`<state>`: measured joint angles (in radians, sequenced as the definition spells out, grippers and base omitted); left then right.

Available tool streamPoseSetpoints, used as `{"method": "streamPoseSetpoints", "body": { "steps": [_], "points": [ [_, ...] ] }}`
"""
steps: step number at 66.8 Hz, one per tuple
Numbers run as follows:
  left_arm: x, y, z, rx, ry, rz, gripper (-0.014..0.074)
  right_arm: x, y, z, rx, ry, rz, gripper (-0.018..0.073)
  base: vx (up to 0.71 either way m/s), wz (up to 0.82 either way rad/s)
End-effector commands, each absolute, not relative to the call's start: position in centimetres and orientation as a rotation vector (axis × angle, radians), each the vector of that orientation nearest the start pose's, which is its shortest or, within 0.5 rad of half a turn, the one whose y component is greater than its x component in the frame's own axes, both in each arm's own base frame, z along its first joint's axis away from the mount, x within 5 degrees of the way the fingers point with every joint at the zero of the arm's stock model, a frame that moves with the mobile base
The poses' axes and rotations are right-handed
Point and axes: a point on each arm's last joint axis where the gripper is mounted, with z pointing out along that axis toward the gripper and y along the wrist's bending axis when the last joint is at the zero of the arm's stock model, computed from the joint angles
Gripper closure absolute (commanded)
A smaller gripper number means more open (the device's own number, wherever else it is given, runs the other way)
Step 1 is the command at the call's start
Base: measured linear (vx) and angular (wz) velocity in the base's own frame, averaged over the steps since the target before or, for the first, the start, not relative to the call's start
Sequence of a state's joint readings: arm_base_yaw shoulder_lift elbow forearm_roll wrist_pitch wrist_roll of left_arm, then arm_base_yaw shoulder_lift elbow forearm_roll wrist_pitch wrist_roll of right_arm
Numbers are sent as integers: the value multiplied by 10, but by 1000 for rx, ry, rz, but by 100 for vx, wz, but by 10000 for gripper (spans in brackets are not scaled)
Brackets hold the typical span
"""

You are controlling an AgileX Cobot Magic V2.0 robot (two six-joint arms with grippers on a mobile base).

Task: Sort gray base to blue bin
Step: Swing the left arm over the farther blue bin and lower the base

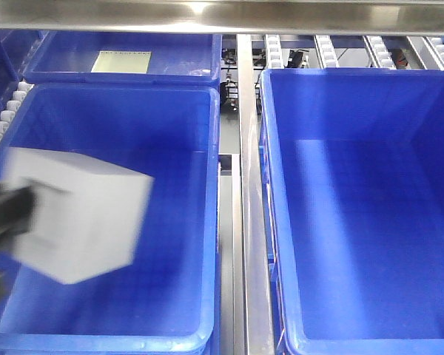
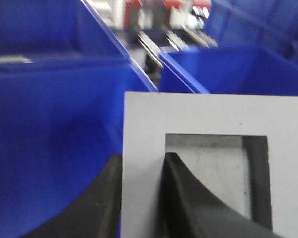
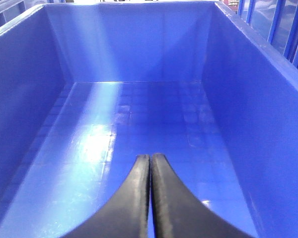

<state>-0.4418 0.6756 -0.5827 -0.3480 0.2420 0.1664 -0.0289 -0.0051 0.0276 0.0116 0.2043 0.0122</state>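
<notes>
Item 1: gray base [image 2: 213, 148], matte block with square recess. Location: held in the air over the left blue bin [image 1: 118, 100], blurred in the front view, so it appears to be in motion.

Item 2: left pincer [image 2: 141, 198], grasping the gray base by 1 wall, 1 finger inside the recess and 1 outside.

Item 3: right pincer [image 3: 150, 198], clenched on nothing, hanging outside the front view, facing a blue bin's grid floor.

Item 4: shallow tray with pale sheet [image 1: 122, 61], behind the left bin.

Risks, judged:
- Thin single-wall grip; a fast swing may let the block pivot or slip free.
- Release from height may bounce the block.
- A low carry may strike the rim.
</notes>
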Motion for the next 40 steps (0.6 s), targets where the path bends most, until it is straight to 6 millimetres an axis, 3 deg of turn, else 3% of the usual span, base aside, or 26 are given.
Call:
{"method": "streamPoseSetpoints", "body": {
  "steps": [1, 11, 40],
  "points": [
    [141, -82, 354, 296, 1682, -558, 603, 58, -2, 189, 32, 1676, -18, 564, 0, 0],
    [161, -122, 355, 418, 1701, -613, 603, 58, -2, 189, 32, 1676, -18, 564, 0, 0],
    [201, -271, 354, 693, 1690, -761, 603, 58, -2, 189, 32, 1676, -18, 564, 0, 0]
  ]
}}
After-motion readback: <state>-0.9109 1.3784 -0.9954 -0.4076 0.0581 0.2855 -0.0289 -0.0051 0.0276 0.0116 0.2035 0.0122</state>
